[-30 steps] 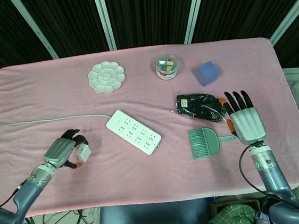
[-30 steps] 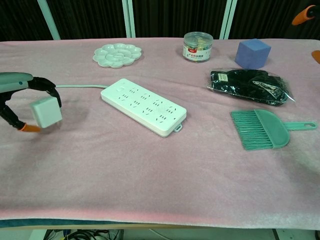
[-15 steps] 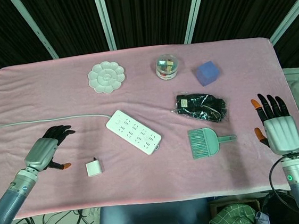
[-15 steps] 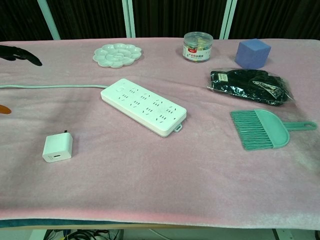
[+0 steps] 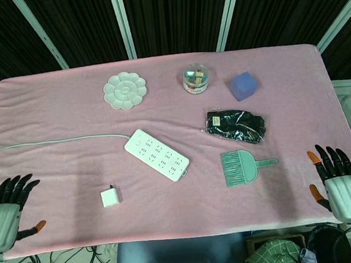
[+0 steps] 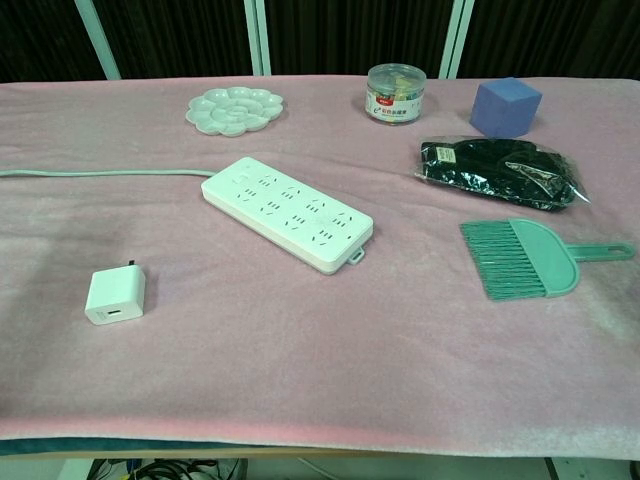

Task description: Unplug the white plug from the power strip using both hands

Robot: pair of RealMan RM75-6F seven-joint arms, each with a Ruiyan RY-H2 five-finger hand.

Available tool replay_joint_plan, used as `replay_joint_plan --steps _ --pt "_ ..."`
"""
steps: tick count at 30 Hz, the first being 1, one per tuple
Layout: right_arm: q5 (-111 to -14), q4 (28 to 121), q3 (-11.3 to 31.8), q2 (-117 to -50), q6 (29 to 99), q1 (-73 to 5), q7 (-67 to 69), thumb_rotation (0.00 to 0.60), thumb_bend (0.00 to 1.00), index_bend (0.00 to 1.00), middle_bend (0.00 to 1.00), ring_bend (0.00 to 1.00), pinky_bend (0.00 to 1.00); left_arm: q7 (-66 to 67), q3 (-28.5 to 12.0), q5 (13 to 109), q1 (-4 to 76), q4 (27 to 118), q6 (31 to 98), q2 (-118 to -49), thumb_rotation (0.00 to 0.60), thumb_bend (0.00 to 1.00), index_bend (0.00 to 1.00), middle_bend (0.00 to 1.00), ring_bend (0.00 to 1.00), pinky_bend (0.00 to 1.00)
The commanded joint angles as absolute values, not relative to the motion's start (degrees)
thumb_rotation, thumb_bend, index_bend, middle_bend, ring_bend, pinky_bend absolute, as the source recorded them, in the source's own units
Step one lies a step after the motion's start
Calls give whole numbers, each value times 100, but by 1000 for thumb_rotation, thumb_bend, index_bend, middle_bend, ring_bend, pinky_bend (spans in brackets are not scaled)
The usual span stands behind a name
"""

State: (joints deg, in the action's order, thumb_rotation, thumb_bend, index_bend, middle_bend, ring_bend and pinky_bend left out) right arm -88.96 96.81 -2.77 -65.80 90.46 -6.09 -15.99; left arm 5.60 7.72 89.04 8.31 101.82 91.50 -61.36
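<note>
- The white plug [image 5: 111, 197] lies free on the pink cloth near the front edge of the desk [image 5: 172, 216], left of and apart from the power strip [image 5: 156, 154], prongs pointing toward the far side.
- The power strip sits diagonally at mid-desk with no plug in its sockets; its grey cable [image 5: 51, 142] runs left across the cloth to the desk's edge.
- Right of the strip lies a teal hand brush [image 5: 242, 166], bristles to the left, handle pointing right.
- Just behind the brush is a black item in a clear bag [image 5: 236, 125].
- Along the far side stand a white flower-shaped palette [image 5: 125, 90], a small clear jar [image 5: 196, 79] with coloured contents, and a blue cube [image 5: 243, 85].
- The left hand [image 5: 5, 209] is at the front left corner, off the cloth, fingers spread and holding nothing.
- The right hand [image 5: 339, 180] is at the front right corner, fingers straight and apart, also holding nothing.
- Neither hand shows in the chest view.
- Behind the desk hang dark curtains with pale metal frame bars; cables lie on the floor below the front edge.
- One second ago the left hand held the plug above the cloth; half a second ago the plug was already lying where it is now.
- Both hands have drawn back toward the near corners since then; the right one was beside the brush handle.
</note>
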Motion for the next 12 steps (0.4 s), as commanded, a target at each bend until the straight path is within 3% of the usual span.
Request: replay_joint_plan --steps 1,6,12 --pt "-9138 9583 -417 -6675 9113 -486 -1603 600 266 114 31 30 72 479 1065 9234 295 10085 9586 -6097 600 13 170 83 0 0" --pt "-9306 9512 -461 -6615 9019 -485 -1521 600 267 110 31 30 72 399 1170 9195 192 10361 9428 -5792 600 13 170 84 0 0" --pt "-9322 9522 -391 -6599 9000 -461 -1416 600 267 109 31 30 72 547 989 9253 85 10348 9580 -5838 600 13 173 84 0 0"
